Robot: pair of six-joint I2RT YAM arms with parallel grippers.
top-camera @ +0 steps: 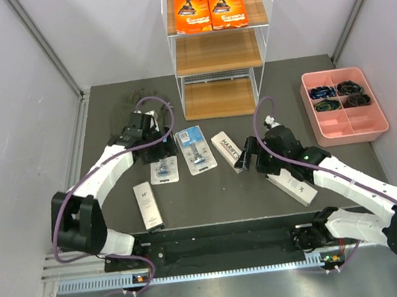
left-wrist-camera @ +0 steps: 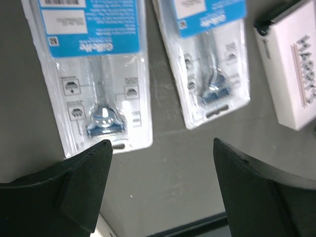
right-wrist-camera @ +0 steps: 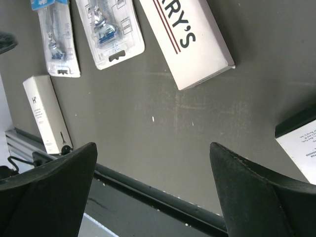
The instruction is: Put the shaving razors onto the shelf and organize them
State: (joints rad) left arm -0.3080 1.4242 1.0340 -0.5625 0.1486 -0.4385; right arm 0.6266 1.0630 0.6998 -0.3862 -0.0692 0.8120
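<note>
The shelf point(top-camera: 217, 52) stands at the back with two orange razor boxes point(top-camera: 210, 9) on its top tier. Two blue-and-clear blister packs lie on the table, one on the left point(top-camera: 165, 169) point(left-wrist-camera: 94, 74) and one on the right point(top-camera: 195, 149) point(left-wrist-camera: 212, 59). One white Harry's box point(top-camera: 229, 151) point(right-wrist-camera: 190, 37) lies beside them, a second point(top-camera: 148, 206) point(right-wrist-camera: 44, 113) at front left, and a third point(top-camera: 296, 186) point(right-wrist-camera: 301, 143) under my right arm. My left gripper point(top-camera: 159, 151) point(left-wrist-camera: 160, 163) is open and empty above the blister packs. My right gripper point(top-camera: 246, 159) point(right-wrist-camera: 153, 163) is open and empty by the Harry's box.
A pink compartmented tray point(top-camera: 358, 129) with dark small items sits at the right. Grey walls close in the table on both sides. The shelf's middle point(top-camera: 218, 53) and bottom point(top-camera: 219, 99) tiers hold nothing. A black rail point(right-wrist-camera: 163, 190) runs along the near edge.
</note>
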